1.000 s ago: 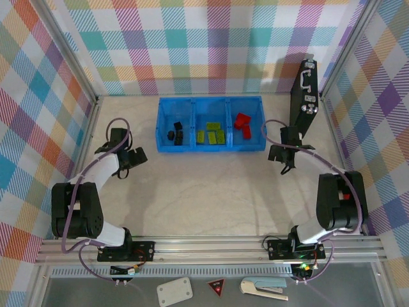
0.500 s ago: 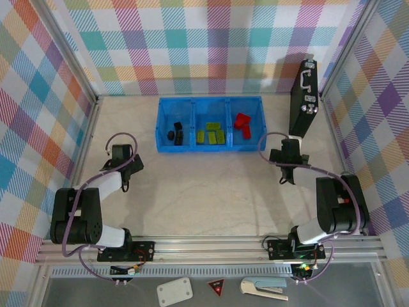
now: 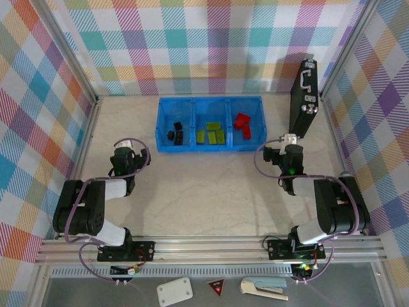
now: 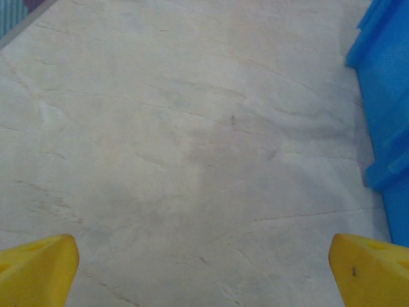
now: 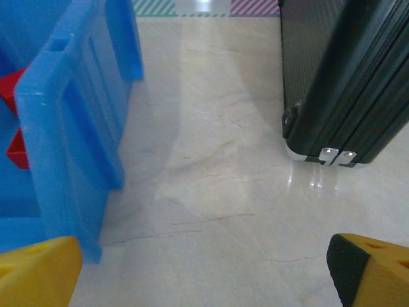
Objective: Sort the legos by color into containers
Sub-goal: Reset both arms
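Fingers of the left arm [image 4: 35,268] are spread wide and hold nothing, and the right fingers [image 5: 38,272] stand equally wide and empty. Over the last second both arms have turned their grippers and moved them slightly forward, still near the tray ends. The bare desk [image 3: 211,192] carries no loose brick, so the sorting looks finished. Beyond it the blue tray [image 3: 192,151] lies with its long axis running left to right, open side up. Its contents are unmoved: black legos [image 3: 175,134] in the left compartment, green legos [image 3: 211,135] in the middle, red legos [image 3: 241,124] on the right. The black case [image 3: 303,96] stands upright past the tray's right end.
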